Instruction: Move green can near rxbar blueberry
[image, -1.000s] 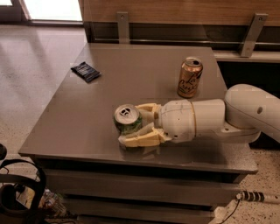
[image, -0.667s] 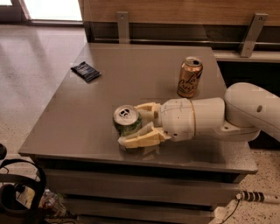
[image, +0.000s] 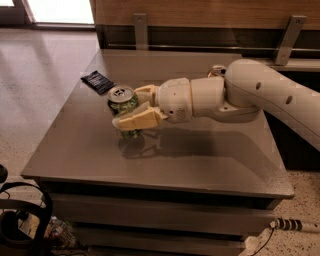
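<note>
Green can (image: 122, 96) clamped in the tool (image: 128, 109), near the rxbar blueberry (image: 97, 81).
The rxbar blueberry lies flat on the far-left part of the desk (image: 200, 160). The green can is upright at its 4 o'clock, close but apart from it. The tool reaches in from the can's 3 o'clock, one finger on the far side and one on the near side. A tan can (image: 217, 70) shows partly behind the arm at 2 o'clock.

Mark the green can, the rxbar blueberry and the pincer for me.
green can (image: 121, 94): camera view, on its silver top.
rxbar blueberry (image: 98, 81): camera view, middle of the dark wrapper.
pincer (image: 127, 106): camera view, midway between its fingertips, shut on the green can.
</note>
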